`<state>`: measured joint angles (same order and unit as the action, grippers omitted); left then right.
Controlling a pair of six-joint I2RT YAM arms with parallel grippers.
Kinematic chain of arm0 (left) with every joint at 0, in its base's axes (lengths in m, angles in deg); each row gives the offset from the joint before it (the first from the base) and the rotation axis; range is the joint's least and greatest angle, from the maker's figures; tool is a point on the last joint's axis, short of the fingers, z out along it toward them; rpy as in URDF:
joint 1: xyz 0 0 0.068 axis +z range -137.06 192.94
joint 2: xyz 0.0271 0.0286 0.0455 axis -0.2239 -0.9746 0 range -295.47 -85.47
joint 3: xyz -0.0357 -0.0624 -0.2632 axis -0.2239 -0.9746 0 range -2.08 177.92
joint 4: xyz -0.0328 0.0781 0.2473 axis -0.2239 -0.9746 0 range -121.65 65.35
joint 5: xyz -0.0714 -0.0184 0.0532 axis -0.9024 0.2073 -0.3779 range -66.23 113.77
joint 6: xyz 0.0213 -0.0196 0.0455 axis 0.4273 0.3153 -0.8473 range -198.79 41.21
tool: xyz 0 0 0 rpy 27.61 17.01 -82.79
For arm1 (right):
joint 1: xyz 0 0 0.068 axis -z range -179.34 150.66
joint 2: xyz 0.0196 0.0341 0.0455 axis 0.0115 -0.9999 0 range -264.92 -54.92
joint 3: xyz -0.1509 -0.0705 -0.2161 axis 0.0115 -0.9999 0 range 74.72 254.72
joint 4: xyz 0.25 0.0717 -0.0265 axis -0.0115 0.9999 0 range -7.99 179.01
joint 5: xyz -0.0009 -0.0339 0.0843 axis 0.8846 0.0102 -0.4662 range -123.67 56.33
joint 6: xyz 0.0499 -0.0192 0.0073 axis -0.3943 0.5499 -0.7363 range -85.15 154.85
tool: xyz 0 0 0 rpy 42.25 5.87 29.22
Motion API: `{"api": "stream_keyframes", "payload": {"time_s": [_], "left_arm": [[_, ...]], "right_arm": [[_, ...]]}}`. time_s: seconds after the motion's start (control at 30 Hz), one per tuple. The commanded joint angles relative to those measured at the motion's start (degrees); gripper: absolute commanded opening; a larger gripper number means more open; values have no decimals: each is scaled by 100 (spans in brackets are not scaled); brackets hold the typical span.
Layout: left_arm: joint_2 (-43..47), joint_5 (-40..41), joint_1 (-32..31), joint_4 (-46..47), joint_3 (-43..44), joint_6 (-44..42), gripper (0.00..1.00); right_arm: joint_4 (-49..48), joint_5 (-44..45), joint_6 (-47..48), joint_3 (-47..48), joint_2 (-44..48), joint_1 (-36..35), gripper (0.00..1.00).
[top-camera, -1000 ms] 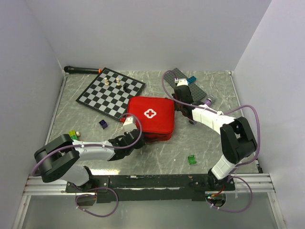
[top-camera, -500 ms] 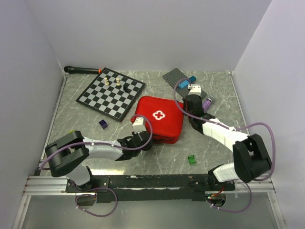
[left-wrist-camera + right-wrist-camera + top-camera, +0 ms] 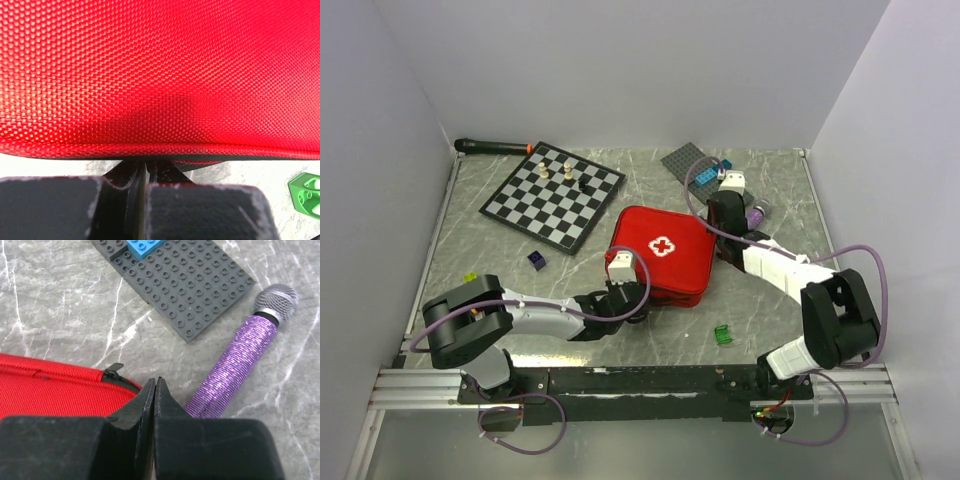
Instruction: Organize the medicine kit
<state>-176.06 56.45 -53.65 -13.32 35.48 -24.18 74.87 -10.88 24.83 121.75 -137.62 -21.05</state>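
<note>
Beneath the medicine kit (image 3: 160, 75), the left claw (image 3: 146, 172) hides its tips.

Grey marbled tabletop (image 3: 500, 260): the red medicine kit (image 3: 660, 255) lies mid-table and the chessboard (image 3: 552, 193) far left, a black stick (image 3: 492, 146) behind it. Studded grey plate (image 3: 682, 158) and purple microphone (image 3: 757, 212) sit far right. Green brick (image 3: 723, 334) lies near the front, small dark block (image 3: 536, 260) on the left.

The only sign is a red cross (image 3: 663, 247) edged in white, on the red lid of the medicine kit (image 3: 642, 272). No lettering, brand or number can be read anywhere.
</note>
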Motion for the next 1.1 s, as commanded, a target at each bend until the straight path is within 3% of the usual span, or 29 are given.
{"api": "stream_keyframes", "payload": {"time_s": [0.0, 0.77, 1.07], "left_arm": [[-284, -676, -381, -1608, -372, -979, 1], [-460, -685, -812, -1485, -311, -1163, 1], [-591, -781, -926, -1450, -250, -1268, 1]], "right_arm": [[-351, -213, -298, 623, -290, 80, 0], [318, -327, -1608, 1740, -1144, 273, 0], [187, -1363, -2038, 1933, -1152, 229, 0]]}}
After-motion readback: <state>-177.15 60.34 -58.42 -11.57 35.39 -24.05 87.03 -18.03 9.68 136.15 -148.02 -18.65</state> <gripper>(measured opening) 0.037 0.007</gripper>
